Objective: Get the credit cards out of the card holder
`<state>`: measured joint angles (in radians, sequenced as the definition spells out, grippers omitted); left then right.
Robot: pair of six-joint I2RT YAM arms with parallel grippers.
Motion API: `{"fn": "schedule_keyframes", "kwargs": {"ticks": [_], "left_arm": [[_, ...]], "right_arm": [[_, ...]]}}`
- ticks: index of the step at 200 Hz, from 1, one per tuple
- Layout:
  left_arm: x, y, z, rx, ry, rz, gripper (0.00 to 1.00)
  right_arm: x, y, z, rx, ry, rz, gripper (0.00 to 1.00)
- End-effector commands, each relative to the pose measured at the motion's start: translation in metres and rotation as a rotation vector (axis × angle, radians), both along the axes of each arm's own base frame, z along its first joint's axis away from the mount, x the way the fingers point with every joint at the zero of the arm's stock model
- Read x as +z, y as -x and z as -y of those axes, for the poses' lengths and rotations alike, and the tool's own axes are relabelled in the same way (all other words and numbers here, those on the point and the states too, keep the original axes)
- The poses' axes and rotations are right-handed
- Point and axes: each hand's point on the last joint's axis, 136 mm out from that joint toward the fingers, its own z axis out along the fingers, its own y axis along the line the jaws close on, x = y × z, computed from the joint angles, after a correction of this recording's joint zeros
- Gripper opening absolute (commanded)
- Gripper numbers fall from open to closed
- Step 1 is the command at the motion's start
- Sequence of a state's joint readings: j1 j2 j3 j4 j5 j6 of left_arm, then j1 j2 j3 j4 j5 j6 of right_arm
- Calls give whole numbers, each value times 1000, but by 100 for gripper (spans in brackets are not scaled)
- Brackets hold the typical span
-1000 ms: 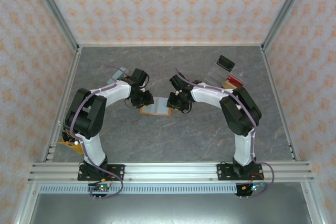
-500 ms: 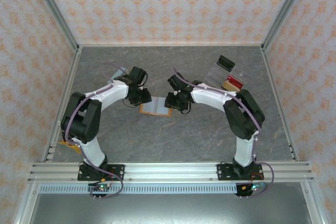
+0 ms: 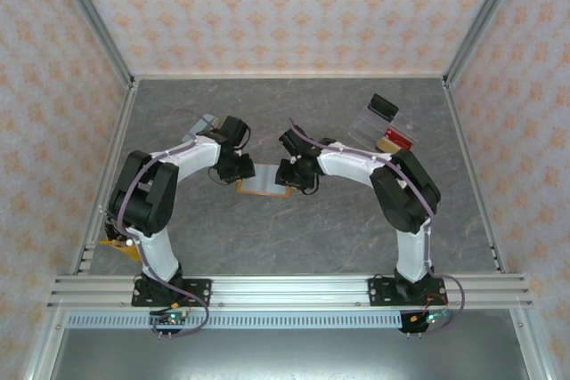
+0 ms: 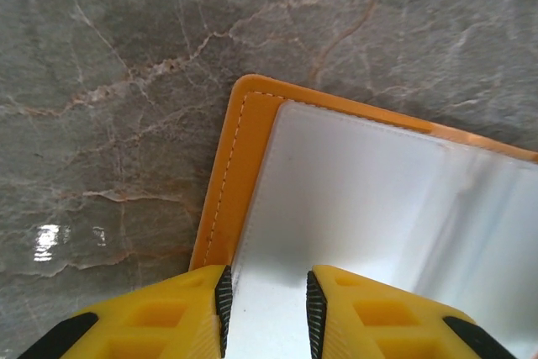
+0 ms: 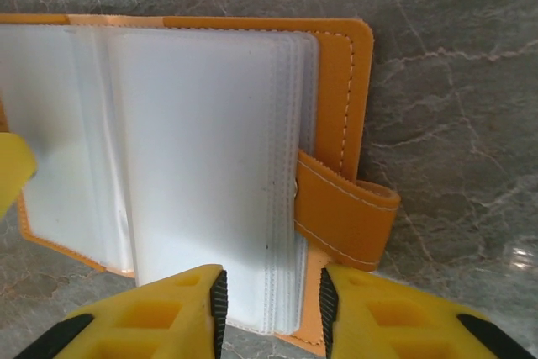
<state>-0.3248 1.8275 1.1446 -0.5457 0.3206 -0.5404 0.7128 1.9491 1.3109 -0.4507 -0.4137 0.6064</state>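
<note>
Lying open in the middle of the table (image 3: 312, 238), the orange card holder (image 3: 264, 187) shows its clear pockets (image 5: 210, 157). Its strap (image 5: 346, 208) sticks out to one side. The left gripper (image 4: 267, 282) is at the holder's left end, over a clear pocket by the orange edge. Its two yellow fingers (image 4: 151, 317) are a little apart and squeeze nothing. The right gripper (image 5: 271, 283) is at the other end, over the stack of pockets, and its fingers are a little apart too. Red credit cards (image 3: 397, 140) lie by the clear tray (image 3: 378, 122) near the far right corner of the table. A black block (image 3: 384, 106) is at the tray's far end.
</note>
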Motion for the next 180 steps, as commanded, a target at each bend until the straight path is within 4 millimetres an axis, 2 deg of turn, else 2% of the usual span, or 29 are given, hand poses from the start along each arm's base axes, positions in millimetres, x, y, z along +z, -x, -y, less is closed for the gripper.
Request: {"fn": "schedule_keyframes", "kwargs": {"ticks": [1,32,45,84,138,160,180], "left_arm": [[-8,4,-7,-20,-34,-24,34],[-14,7,-5,-28,-24,-43,32],[-16,8,-2,-32,-10,-49,30],[-17,10,5,-45,29,-56,13],[-9,9,24,-97,133,-42,0],[-4,8,36,-123,206,-31,0],[-1,6,33,-122,182,-26,0]], "right_arm": [[0,-6,-9,-1,-18,3,35],[-6,-7,-12,4,-17,-11,32],[-6,-7,-14,9,-24,-13,25],[-7,-8,-24,31,-64,-22,8],[-10,-12,-33,44,-87,-26,3],[-8,-13,-33,48,-88,-20,2],[-5,-14,-31,51,-78,-9,2]]}}
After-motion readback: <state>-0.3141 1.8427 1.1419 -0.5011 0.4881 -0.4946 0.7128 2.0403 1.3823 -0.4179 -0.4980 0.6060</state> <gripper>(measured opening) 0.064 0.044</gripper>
